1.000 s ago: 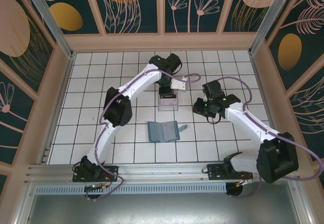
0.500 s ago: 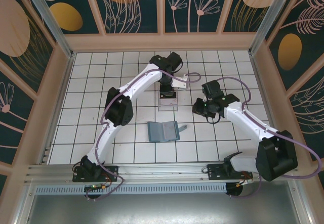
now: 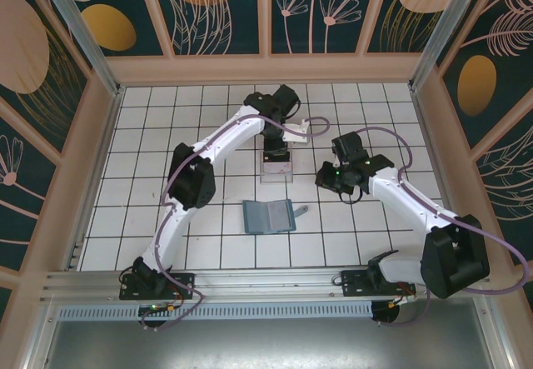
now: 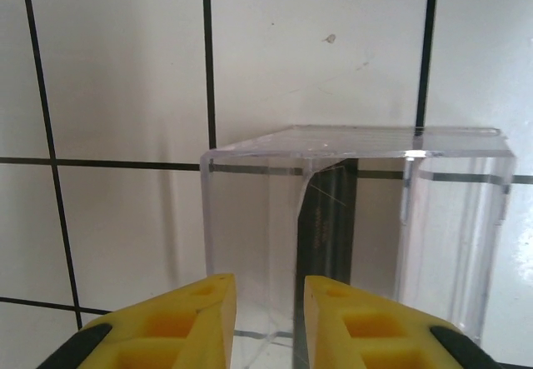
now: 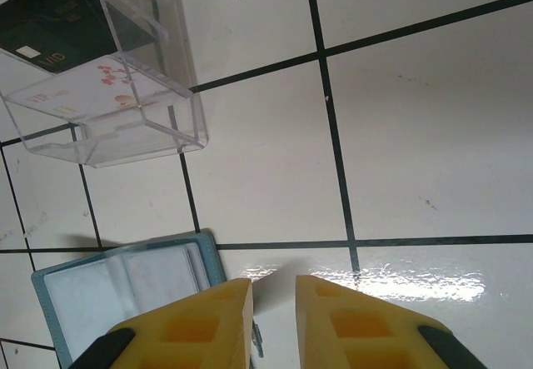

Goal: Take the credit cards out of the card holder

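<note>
Left jaws: narrowly parted, empty. Right jaws: the same.

Top view: the left arm (image 3: 218, 140) stretches far across the tabletop (image 3: 150, 136), wrist above the clear tray (image 3: 276, 169). The right arm (image 3: 391, 194) bends inward beside the tray. The card holder (image 3: 268, 216) lies open nearer the bases.

Left wrist view: the jaws point down at the tray (image 4: 454, 219).

Right wrist view: credit cards (image 5: 83, 69) lie inside the tray (image 5: 185, 77).

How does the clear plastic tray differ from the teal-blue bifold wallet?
The clear plastic tray is transparent with upright walls; the teal-blue bifold wallet is opaque and lies flat, opened. The tray holds a dark card and a pale card; the wallet shows none clearly. The tray lies farther from the arm bases than the wallet. Both rest on the tiled table.
</note>
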